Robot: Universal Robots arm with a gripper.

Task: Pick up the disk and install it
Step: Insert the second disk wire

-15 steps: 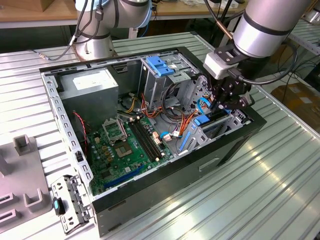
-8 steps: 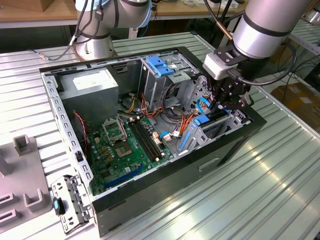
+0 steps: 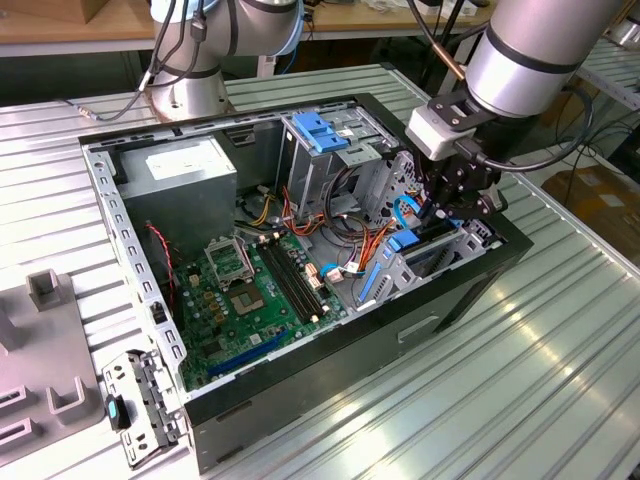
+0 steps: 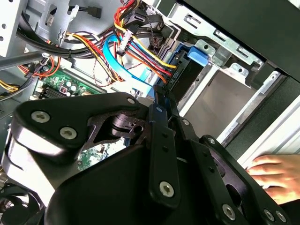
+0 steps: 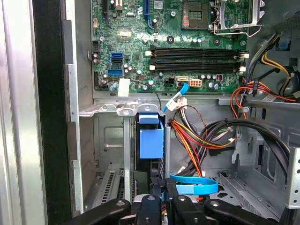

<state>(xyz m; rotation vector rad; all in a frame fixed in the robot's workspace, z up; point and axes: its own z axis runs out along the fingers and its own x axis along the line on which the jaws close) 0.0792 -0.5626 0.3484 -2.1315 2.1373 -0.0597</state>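
Observation:
The disk [image 3: 432, 238] stands on edge in the lower bay at the front of the open computer case [image 3: 470, 290], toward the exterior view's right. In the first wrist view its blue side rail [image 5: 151, 139] faces the camera. The second wrist view shows the disk's dark edge [image 4: 182, 77] topped by a blue tab [image 4: 197, 52]. My gripper [image 3: 447, 212] reaches down into the bay from above. Its black fingers [image 5: 150, 208] pinch the disk's near end, and the gripper [image 4: 161, 101] looks shut on that thin edge.
Bundles of coloured cables [image 5: 201, 136] and a blue flat cable [image 5: 194, 185] lie beside the bay. A drive cage with a blue latch [image 3: 320, 130], the grey power-supply box [image 3: 185, 165] and the motherboard [image 3: 250, 290] sit in the case. A person's hand [image 4: 276, 173] rests outside the case.

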